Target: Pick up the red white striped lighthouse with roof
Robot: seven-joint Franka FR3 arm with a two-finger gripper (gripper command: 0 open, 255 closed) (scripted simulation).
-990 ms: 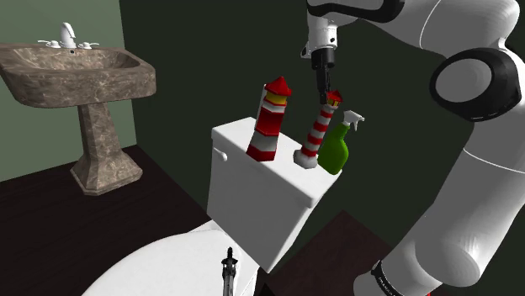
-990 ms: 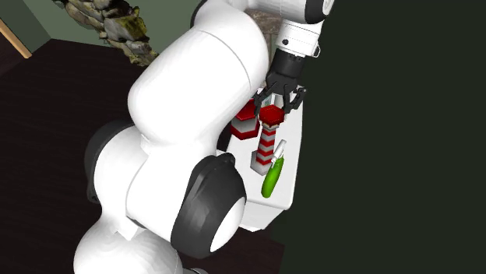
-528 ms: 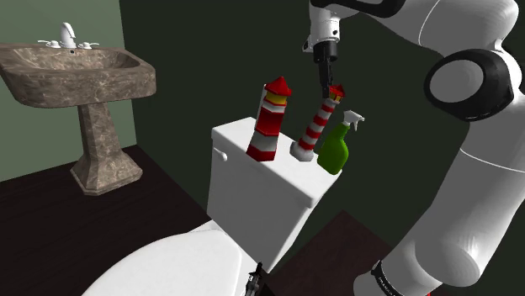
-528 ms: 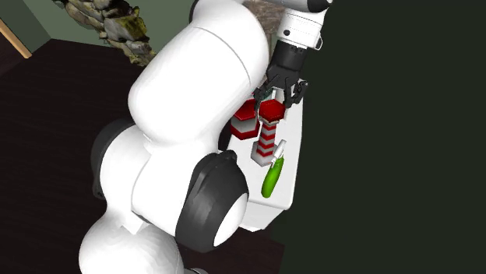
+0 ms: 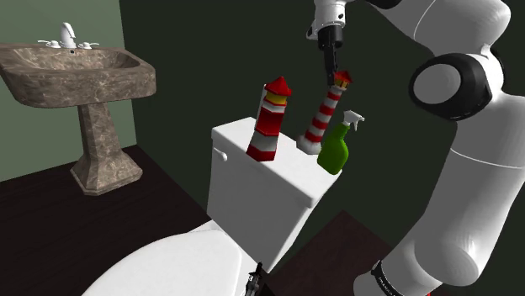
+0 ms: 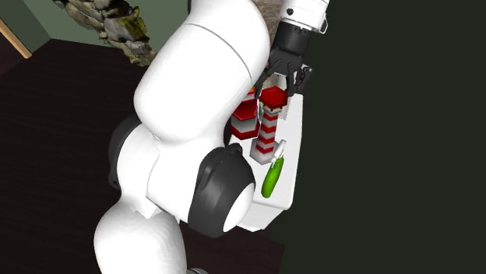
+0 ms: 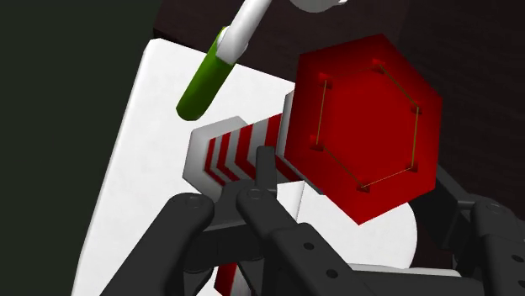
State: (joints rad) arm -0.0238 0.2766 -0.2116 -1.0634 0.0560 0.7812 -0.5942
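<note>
Overhead, black end effector [image 5: 331, 74] pinching slender striped lighthouse [image 5: 321, 118], red-white bands, hexagonal red roof [image 7: 362, 126].

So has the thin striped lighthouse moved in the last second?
Yes. The thin striped lighthouse has risen in the gripper: its base now sits higher against the green spray bottle, which stands on the tank lid.

Dark green walls [image 5: 202, 50], dark floor [image 5: 50, 235], mottled stone pedestal sink [image 5: 80, 80] with chrome tap [image 5: 67, 35], white toilet [image 5: 252, 202].

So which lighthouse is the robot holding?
The thin striped lighthouse next to the green bottle; the gripper pinches its top. The fatter lighthouse stands free.
</note>
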